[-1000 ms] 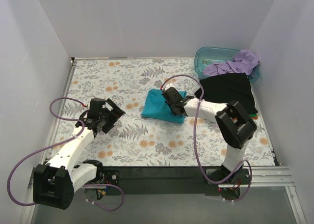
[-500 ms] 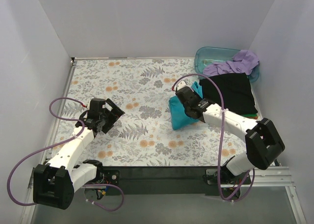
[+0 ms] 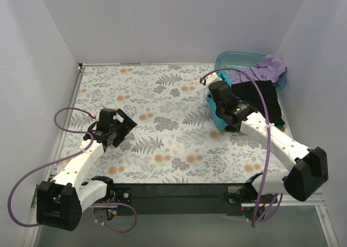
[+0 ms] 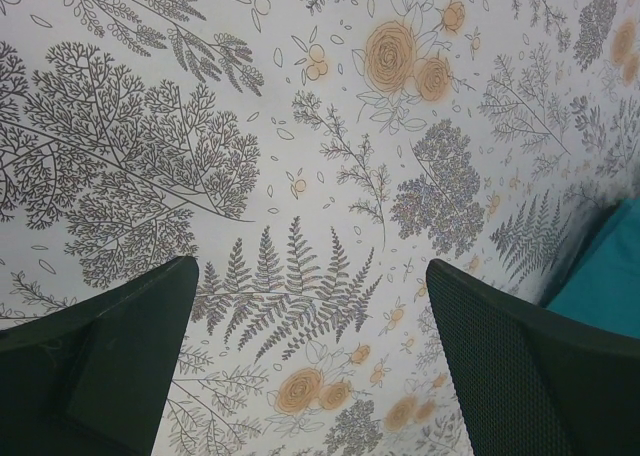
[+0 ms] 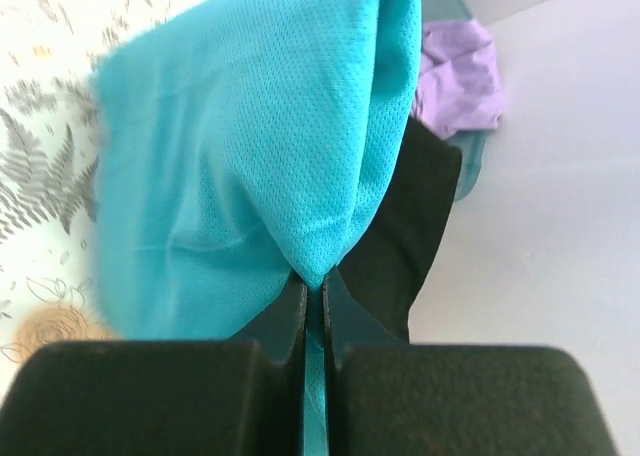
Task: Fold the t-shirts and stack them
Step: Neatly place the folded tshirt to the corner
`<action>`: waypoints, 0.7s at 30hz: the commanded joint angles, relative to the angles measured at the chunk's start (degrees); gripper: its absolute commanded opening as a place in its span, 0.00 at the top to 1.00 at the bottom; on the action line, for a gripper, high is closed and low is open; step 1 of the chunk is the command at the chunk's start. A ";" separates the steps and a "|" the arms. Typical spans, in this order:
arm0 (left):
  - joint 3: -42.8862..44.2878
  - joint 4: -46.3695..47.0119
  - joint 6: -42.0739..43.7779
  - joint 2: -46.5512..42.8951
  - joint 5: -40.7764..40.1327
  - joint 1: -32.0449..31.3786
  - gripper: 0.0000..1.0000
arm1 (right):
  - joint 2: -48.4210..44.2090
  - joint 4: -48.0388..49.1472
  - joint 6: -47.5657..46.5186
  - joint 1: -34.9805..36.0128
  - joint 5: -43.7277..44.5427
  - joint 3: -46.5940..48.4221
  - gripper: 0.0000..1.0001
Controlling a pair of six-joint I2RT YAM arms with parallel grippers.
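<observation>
Teal-blue t-shirt (image 5: 250, 146) clamped in right gripper (image 5: 313, 288), fingers together on fold, just beside black t-shirt (image 3: 257, 98). Lavender t-shirt (image 3: 265, 68) draped on tub (image 3: 230, 58). Left gripper (image 4: 312, 326) fingers wide apart over floral table (image 4: 300, 126).

No legible text, labels or numbers; views somewhat blurred.
</observation>
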 commanded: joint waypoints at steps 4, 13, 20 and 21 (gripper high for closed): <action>1.78 -1.14 0.12 -0.99 -1.45 -0.23 0.02 | -3.15 -4.20 1.15 -3.14 -5.37 8.40 0.99; 1.87 -1.49 -0.06 -1.17 -1.80 -0.14 0.02 | -2.27 -7.99 0.19 -15.78 -14.15 9.73 0.99; 2.04 -1.76 -0.06 -2.05 -1.80 -0.22 0.02 | 4.13 -7.55 -0.34 -30.47 -24.10 10.34 0.99; 1.96 -1.76 -0.15 -2.31 -1.98 -0.23 0.02 | 5.37 -7.46 -0.78 -32.75 -23.05 10.78 0.99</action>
